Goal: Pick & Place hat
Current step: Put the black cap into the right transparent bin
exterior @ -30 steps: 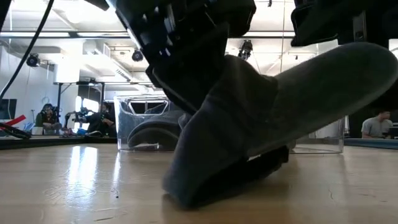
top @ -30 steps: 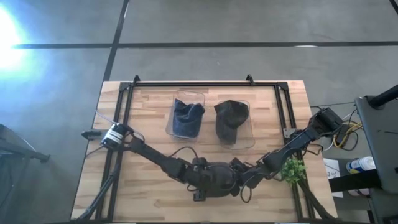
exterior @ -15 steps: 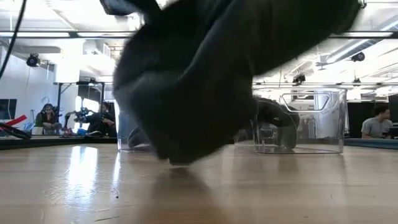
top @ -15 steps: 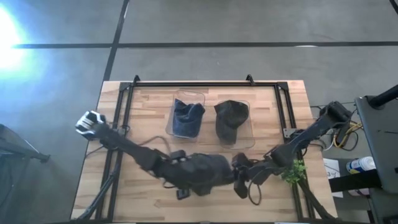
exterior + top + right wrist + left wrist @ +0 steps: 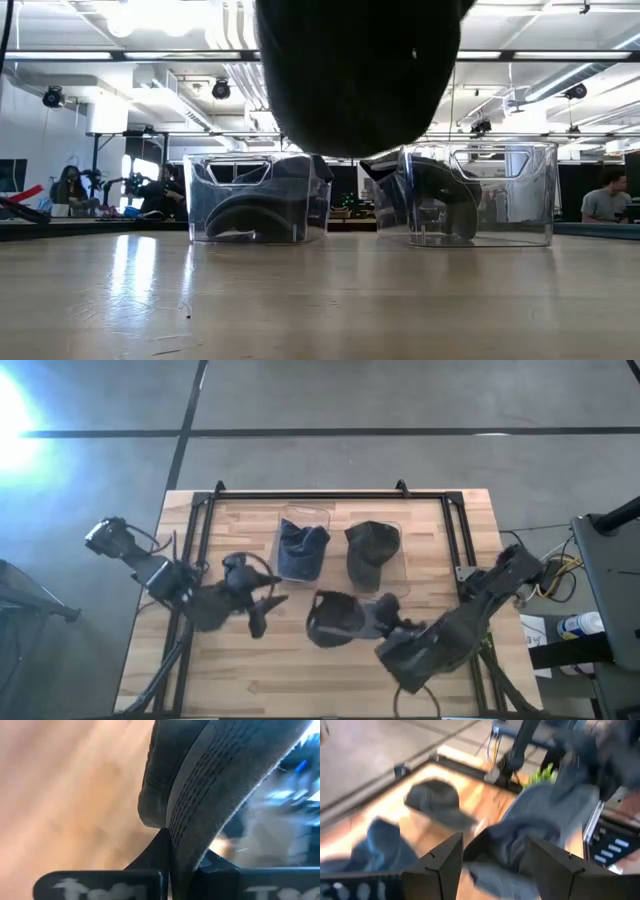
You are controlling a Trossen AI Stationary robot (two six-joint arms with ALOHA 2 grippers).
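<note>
At nine o'clock of the surface [image 5: 240, 665] our left gripper [image 5: 258, 603] hangs spread and empty. At centre, our right gripper [image 5: 392, 625] pinches the grey hat [image 5: 340, 618] by its brim, lifted at six o'clock of the two clear bins [image 5: 300, 545].

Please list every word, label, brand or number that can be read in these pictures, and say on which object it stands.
No text can be read in any view.
The grey hat held by the right gripper shows only stitching in the right wrist view, no logo.
The two clear bins carry no visible label.
The left gripper shows white markings, too blurred to read.
</note>
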